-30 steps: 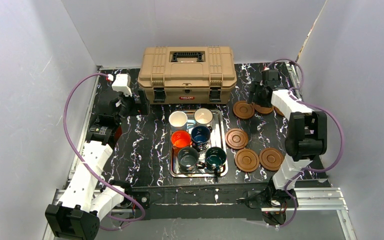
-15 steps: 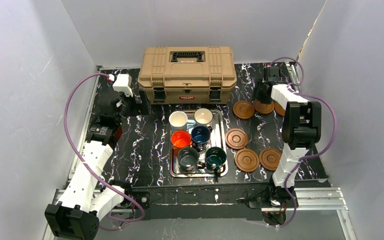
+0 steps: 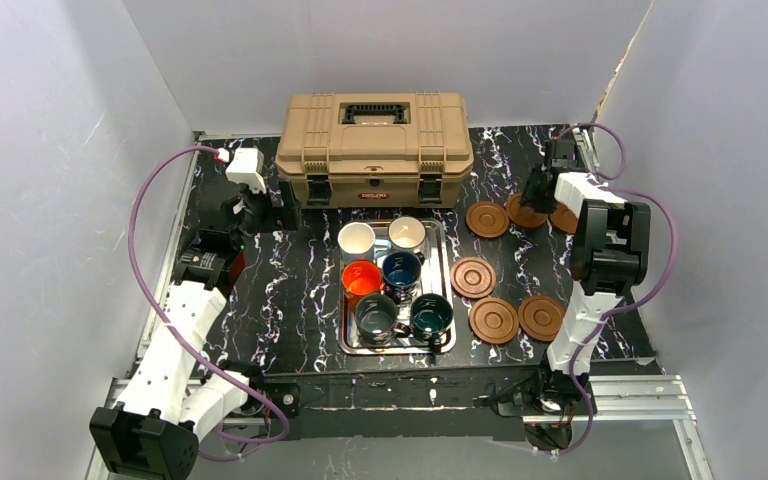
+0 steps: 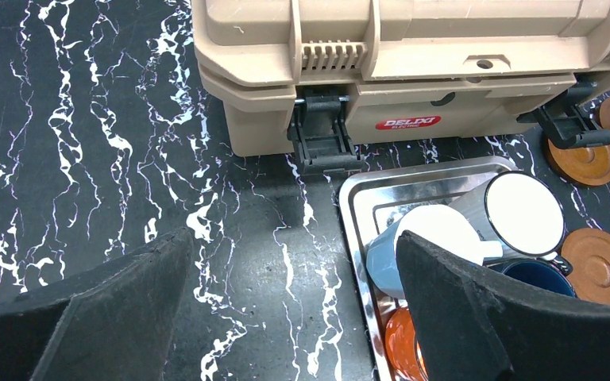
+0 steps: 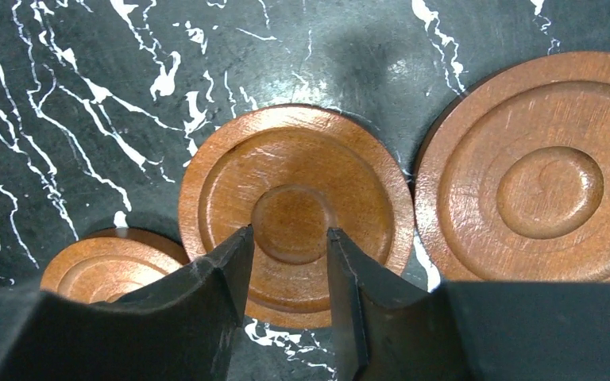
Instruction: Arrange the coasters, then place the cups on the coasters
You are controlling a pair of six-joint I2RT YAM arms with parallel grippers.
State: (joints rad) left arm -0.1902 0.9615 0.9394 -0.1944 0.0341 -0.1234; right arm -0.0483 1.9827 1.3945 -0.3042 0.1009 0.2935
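At the far right of the surface (image 3: 300,300), right tool (image 5: 287,232) down over the middle coaster (image 5: 294,210) of a far row of three. Fingers (image 5: 206,294) parted by a narrow gap, tips at either side of the coaster's round centre; touching it or not, cannot tell. Nothing pinched between them. Left coaster (image 3: 487,219) of that row in the open, right coaster (image 3: 560,220) partly under the arm. Nearer, a fourth coaster (image 3: 473,277) just right of the tray (image 3: 446,300), then a near pair of coasters (image 3: 493,320) side by side. All six cups inside the tray, none on a coaster: white cups (image 3: 356,238) farthest, orange cup (image 3: 362,277) and navy cup (image 3: 401,268) in the middle, grey-green cup (image 3: 375,315) and teal cup (image 3: 430,315) nearest. Left tool (image 4: 292,238) spread wide and empty, above bare surface near the left end of the toolbox (image 3: 374,148).
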